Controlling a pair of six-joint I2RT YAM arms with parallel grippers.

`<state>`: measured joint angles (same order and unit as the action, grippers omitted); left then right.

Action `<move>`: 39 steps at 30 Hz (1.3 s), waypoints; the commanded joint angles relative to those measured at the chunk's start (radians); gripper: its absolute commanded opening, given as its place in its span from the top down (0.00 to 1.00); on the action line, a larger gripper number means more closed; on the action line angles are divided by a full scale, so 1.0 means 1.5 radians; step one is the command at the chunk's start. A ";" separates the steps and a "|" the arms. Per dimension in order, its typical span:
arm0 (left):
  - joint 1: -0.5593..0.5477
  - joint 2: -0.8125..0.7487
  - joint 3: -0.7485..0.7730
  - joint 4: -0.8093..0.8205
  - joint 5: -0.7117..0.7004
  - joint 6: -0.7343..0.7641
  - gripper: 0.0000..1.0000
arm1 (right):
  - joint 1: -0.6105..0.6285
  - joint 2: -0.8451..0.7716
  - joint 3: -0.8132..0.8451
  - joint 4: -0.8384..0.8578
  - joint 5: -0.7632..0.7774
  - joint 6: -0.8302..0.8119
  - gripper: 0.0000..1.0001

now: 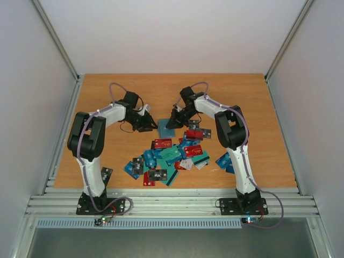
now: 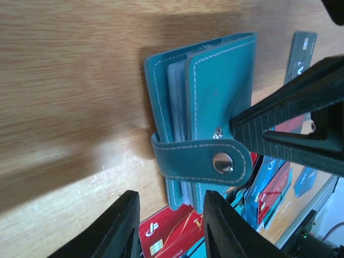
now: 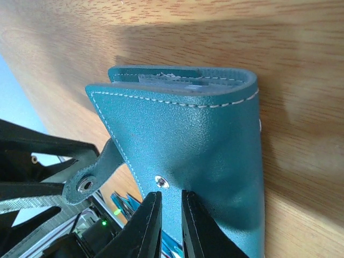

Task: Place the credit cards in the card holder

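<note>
pressing on the face of the front cover of the card holder (image 1: 165, 128), the right gripper (image 3: 171, 196) has its jaws drawn almost together, just beside the small metal stud. teal leather shows in the slit between them, so i judge it a mere press, not a grip, though the fingers partly hide the contact itself. the holder lies on the wooden table (image 1: 107, 97) between the two grippers, just beyond the far edge of the scattered credit cards (image 1: 169, 156). its strap (image 3: 99, 172) is unsnapped and hangs loose off the side, and the clear sleeves show along the open edge. pressing on the cover that way looks meant to steady the holder for a card. the left gripper (image 2: 171, 198) sits to the left of the holder with its jaws partly spread and nothing between them. below it lies only bare wood and the corner of a red card (image 2: 166, 228). its place next to the strap side suggests it is free to fetch a card while the other arm keeps the holder still. no card is on its way in yet, and the pile lies near to the holder, spreading toward the arms' bases, so the filling seems hardly begun.
</note>
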<state>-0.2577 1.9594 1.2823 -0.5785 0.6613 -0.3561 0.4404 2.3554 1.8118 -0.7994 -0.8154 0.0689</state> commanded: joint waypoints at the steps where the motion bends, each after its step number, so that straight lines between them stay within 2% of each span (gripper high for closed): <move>1: -0.001 0.031 0.017 0.049 0.031 0.019 0.66 | 0.007 0.032 0.011 -0.047 0.027 -0.009 0.87; 11: -0.001 0.062 0.045 0.054 0.032 0.019 0.72 | 0.007 0.047 0.030 -0.042 0.008 -0.005 0.87; 27: -0.014 0.082 0.068 0.036 0.044 0.035 0.74 | 0.007 0.065 0.041 -0.011 -0.033 0.014 0.87; 39: -0.027 0.080 0.059 0.062 0.013 -0.015 0.81 | 0.007 0.064 0.037 -0.008 -0.037 0.019 0.87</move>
<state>-0.2829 2.0689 1.3613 -0.5255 0.6968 -0.3431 0.4377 2.4096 1.8641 -0.8165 -0.9047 0.0895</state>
